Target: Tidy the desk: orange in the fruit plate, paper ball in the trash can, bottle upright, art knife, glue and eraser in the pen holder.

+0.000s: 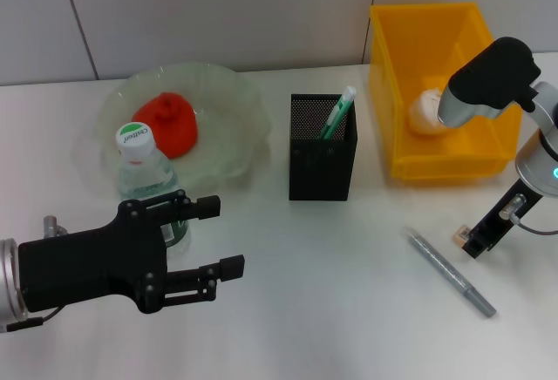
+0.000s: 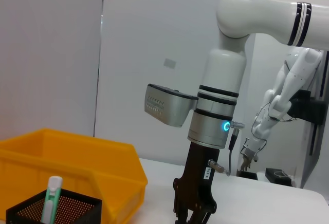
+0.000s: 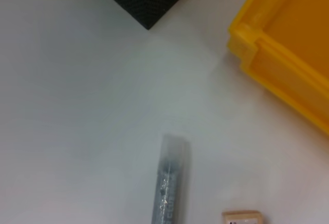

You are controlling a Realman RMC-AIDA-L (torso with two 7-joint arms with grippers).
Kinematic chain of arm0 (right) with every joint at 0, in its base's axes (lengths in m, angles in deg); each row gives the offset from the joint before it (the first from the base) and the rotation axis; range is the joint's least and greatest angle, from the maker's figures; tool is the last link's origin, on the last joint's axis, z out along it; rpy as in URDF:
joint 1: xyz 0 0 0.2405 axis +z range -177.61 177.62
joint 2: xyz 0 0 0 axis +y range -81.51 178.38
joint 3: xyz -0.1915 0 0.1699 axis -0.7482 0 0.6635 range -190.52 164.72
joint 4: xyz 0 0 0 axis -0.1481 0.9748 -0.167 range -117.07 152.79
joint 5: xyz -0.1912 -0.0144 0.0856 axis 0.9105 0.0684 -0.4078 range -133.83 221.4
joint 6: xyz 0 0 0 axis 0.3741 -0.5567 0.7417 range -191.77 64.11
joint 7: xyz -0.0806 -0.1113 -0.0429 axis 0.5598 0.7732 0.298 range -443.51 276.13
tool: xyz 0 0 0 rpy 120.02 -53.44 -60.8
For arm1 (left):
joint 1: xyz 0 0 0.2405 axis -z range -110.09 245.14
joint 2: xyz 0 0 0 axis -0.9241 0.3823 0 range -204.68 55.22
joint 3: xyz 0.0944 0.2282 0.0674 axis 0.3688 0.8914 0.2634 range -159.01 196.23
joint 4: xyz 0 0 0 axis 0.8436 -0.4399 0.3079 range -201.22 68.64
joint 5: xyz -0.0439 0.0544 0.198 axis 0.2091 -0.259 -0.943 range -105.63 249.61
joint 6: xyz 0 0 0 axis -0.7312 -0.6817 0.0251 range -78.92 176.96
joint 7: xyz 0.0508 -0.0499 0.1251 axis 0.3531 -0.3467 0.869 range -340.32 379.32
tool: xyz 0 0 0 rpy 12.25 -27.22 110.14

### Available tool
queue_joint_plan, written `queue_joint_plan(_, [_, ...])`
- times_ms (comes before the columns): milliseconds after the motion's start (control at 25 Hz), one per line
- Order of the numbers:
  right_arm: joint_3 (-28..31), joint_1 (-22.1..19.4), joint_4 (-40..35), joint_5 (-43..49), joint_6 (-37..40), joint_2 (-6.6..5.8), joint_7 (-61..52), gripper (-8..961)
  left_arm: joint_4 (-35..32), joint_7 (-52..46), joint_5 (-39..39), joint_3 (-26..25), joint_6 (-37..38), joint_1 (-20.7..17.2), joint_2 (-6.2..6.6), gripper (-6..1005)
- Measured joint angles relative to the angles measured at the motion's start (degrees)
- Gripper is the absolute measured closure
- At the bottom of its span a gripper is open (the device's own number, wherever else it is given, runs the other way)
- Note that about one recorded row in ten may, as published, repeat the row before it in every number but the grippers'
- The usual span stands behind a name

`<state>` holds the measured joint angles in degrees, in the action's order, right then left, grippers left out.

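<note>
The white desk (image 1: 349, 310) has open room at its front centre. The yellow plastic bin (image 1: 436, 92) at the right rear holds the white paper ball (image 1: 425, 111). The clear glass fruit plate (image 1: 218, 127) carries the orange (image 1: 170, 121); the clear bottle (image 1: 144, 175) stands upright at its front edge. The black mesh pen holder (image 1: 323, 149) contains the green-white glue stick (image 1: 336, 114). The left gripper (image 1: 218, 239) hovers wide open, empty, beside the bottle. The right gripper (image 1: 482, 239) reaches down over the small tan eraser (image 1: 459, 236); it is at least partly open; whether it is closing I cannot tell. The grey art knife (image 1: 451, 272) lies just beside.

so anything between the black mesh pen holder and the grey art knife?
No. Head view shows bare white table between black mesh pen holder and grey art knife.
</note>
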<state>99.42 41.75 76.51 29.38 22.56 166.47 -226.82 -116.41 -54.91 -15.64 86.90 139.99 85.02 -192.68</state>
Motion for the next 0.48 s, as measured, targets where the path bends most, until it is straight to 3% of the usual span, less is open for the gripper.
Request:
queue_joint_plan(240, [0.0, 0.0, 0.6, -0.3, 0.6, 0.01, 0.0, 700, 0.0, 0.1, 0.0, 0.0, 0.1, 0.0, 0.0, 208])
queue_joint_plan(480, [0.0, -0.7, 7.1, -4.0, 4.9, 0.63, -0.5, 699, 0.0, 0.1, 0.0, 0.0, 0.3, 0.0, 0.0, 207])
